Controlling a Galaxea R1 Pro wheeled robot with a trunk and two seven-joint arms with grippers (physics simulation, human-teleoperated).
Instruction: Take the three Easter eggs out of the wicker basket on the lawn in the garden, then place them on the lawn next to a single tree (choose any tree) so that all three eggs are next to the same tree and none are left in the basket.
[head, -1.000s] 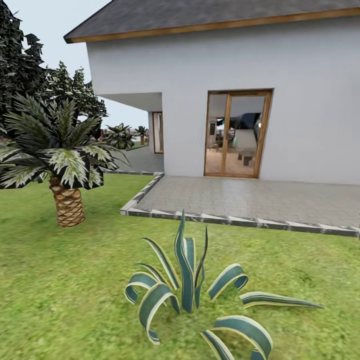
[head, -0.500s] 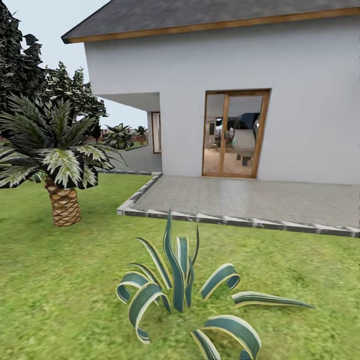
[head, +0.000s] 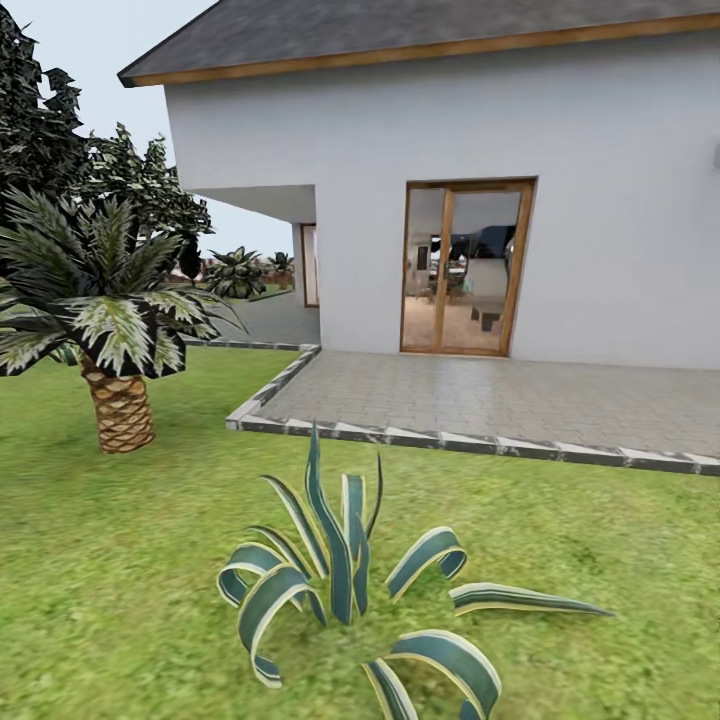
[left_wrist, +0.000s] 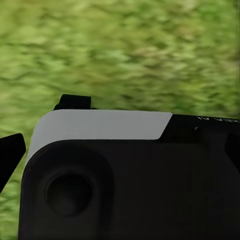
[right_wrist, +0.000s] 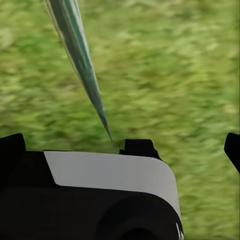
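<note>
- You face the lawn (head: 110, 560), with a spiky striped plant (head: 345, 575) close ahead.
- A palm (head: 115, 400) stands left, and a white house (head: 450, 150) stands behind a paved patio (head: 520, 395).
- Left end effector (left_wrist: 10, 155) and right end effector (right_wrist: 120, 145) hang above grass; you cannot tell their finger spacing.
- One striped leaf (right_wrist: 80, 60) crosses the right wrist view.

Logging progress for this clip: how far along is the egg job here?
Nothing looks done: the head view holds mottled green lawn, a striped spiky plant, a scaly-trunked palm and the white house. In hand: travelling; both wrist views show blurred grass. Left: reaching the basket, moving three eggs beside one tree.
</note>
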